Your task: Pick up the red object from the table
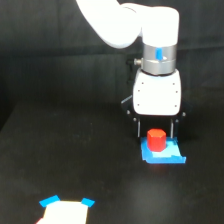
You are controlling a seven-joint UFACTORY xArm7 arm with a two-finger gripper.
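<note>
Jaws stood apart, one dark finger on each side of the red object (156, 139), which sat on a flat blue piece (163, 153) on the table (60, 165). Contact could not be judged. The gripper (156, 133) hung straight down from the white arm (150, 35). A good grasp would call for closing evenly and centred, then lifting vertically so the blue piece stayed behind.

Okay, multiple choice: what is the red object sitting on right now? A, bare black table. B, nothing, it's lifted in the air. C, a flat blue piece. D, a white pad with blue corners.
C: the red object rests on the flat blue piece lying on the table, between the fingers of the hand.
</note>
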